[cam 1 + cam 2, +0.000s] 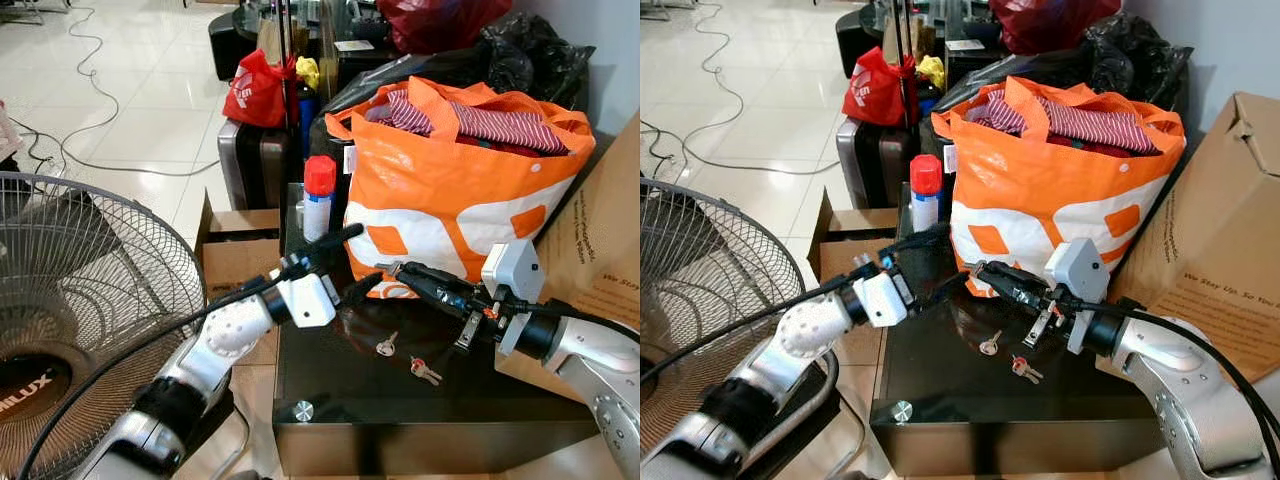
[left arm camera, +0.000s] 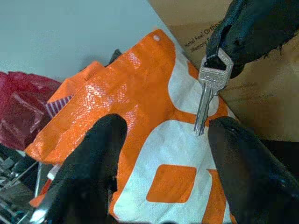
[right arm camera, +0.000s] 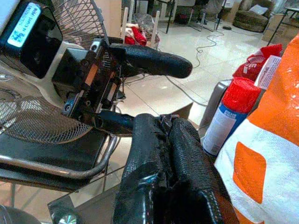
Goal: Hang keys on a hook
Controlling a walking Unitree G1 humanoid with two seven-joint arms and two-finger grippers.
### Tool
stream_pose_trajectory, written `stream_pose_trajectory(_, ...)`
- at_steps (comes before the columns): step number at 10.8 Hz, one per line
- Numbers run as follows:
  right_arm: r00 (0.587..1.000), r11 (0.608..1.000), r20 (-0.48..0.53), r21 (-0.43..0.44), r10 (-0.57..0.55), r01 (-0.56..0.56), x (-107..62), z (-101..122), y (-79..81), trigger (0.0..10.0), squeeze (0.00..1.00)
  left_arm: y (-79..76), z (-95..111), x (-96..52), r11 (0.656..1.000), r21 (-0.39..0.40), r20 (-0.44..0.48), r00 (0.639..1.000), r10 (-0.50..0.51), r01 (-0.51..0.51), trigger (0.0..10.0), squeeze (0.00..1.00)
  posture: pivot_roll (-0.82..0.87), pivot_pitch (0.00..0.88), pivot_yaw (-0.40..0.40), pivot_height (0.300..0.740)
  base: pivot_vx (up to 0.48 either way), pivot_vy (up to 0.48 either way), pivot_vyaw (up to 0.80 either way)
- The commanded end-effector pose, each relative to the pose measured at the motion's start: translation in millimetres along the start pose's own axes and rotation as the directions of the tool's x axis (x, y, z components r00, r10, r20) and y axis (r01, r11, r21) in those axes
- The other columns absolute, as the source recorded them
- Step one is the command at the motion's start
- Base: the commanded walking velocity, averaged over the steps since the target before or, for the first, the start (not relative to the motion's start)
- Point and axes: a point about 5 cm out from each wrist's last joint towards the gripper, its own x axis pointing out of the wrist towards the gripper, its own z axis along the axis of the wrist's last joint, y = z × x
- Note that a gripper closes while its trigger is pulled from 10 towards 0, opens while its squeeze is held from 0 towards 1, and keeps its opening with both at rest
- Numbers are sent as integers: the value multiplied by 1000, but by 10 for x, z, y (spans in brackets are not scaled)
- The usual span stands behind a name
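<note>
Left wrist view shows right claw (image 2: 224,51) pinching a key (image 2: 210,88) between spread left claw (image 2: 163,154) fingers.

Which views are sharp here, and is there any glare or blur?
Eye views: sharp, evenly lit, with reflections on the dark glass table. Left wrist view: key crisp, near fingers soft. Right wrist view: right gripper close and slightly soft, floor glare behind.
</note>
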Motion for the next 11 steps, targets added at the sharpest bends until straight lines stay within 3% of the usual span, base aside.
stream_pose_trajectory(1, 1000, 1000, 3, -12, -10, 10, -37, 50, 5, 0, 0, -9, 13, 41, 1000, 0, 18, 999, -28, 28, 0, 0, -196, 0, 24, 740, 0, 0, 0)
stream_pose_trajectory(11, 1000, 1000, -7, -11, 3, -3, -34, 44, 59, 0, 0, -67, -19, 154, 992, 18, 44, 991, -124, 123, 0, 0, -205, 0, 34, 740, 0, 0, 0)
